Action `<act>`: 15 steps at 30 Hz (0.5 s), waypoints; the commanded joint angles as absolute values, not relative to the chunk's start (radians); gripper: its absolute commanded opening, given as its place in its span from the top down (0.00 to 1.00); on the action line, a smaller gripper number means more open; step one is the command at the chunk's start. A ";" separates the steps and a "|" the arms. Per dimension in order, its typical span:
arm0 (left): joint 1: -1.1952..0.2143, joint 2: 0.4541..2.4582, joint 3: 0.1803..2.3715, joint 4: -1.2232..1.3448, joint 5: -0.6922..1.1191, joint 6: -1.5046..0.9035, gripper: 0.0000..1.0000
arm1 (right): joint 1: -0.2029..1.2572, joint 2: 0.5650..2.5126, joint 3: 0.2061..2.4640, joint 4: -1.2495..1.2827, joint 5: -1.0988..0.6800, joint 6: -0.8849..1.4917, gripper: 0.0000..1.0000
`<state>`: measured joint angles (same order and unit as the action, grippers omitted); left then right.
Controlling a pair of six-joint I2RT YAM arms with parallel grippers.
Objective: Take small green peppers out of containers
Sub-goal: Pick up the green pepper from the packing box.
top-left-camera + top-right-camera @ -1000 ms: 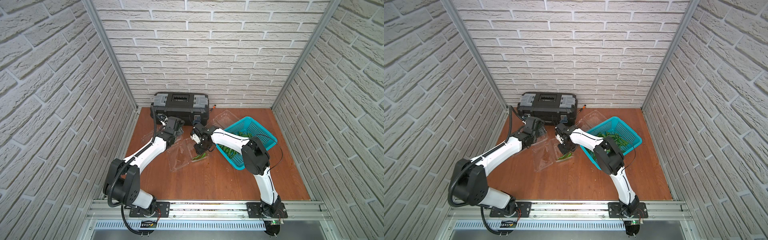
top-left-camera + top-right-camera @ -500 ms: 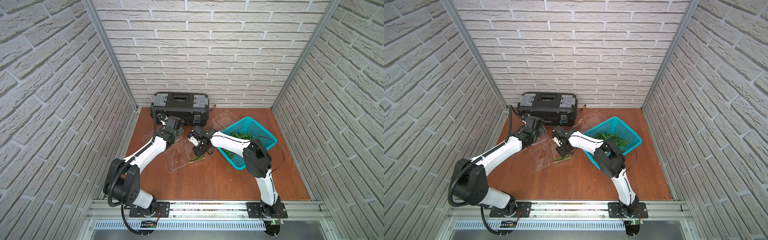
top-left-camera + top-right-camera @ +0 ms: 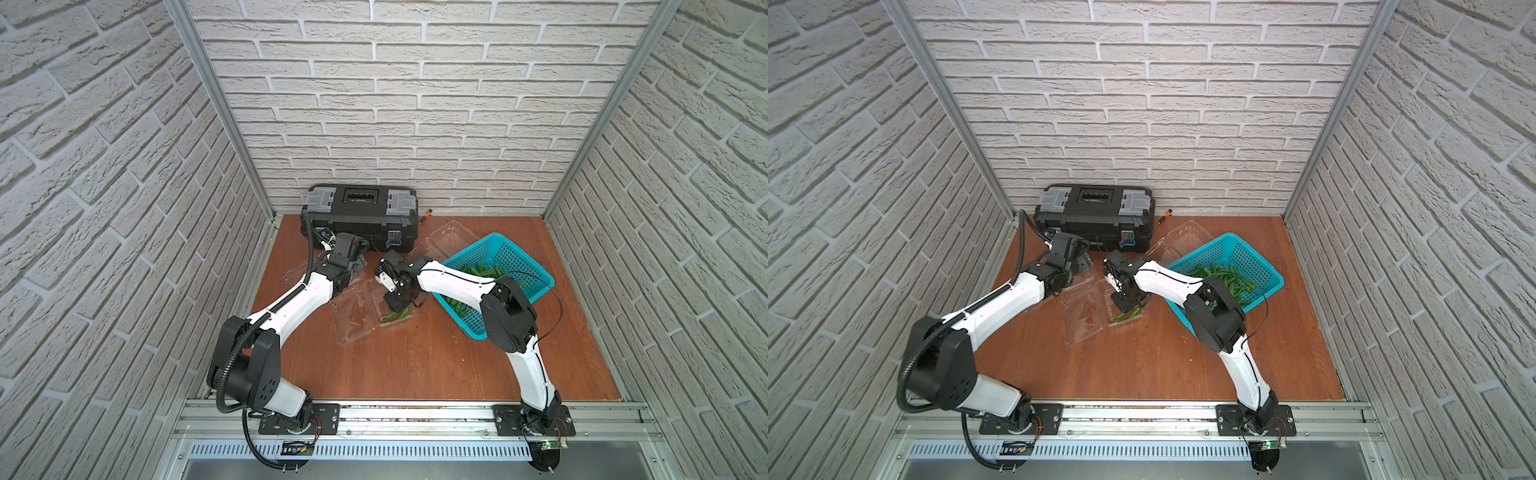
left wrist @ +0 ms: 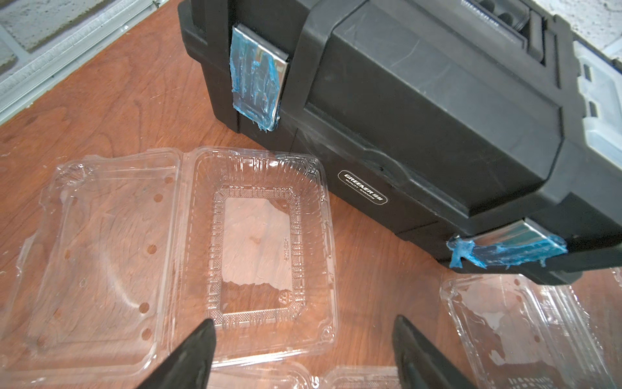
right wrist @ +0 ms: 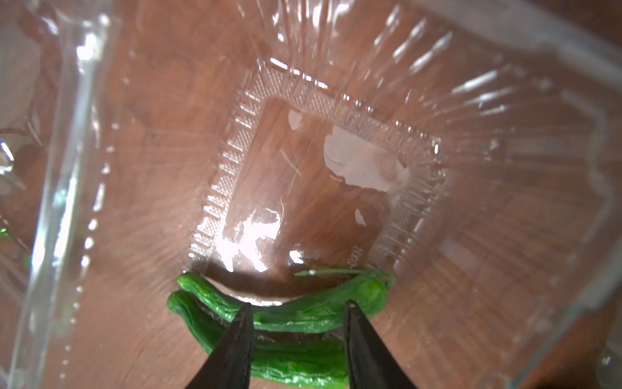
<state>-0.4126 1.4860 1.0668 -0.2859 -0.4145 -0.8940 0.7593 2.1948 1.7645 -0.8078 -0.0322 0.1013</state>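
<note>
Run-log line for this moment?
left gripper: open, by empty container | right gripper: open, over two peppers in middle container | basket: more peppers

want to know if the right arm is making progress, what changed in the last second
The right gripper dropped lower into the open container. Its jaws now stand apart over the two small green peppers left there, with nothing gripped yet. The left gripper, open above an empty clamshell, the teal basket and the black toolbox stayed put.

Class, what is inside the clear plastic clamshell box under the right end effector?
Two slender green peppers at one end, otherwise bare. Fingers of the right end effector hide parts of both.
</note>
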 commanded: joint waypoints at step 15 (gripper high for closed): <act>-0.410 1.514 1.077 -0.276 -0.399 -0.910 0.16 | 0.779 2.047 1.644 -0.655 -0.034 0.037 0.56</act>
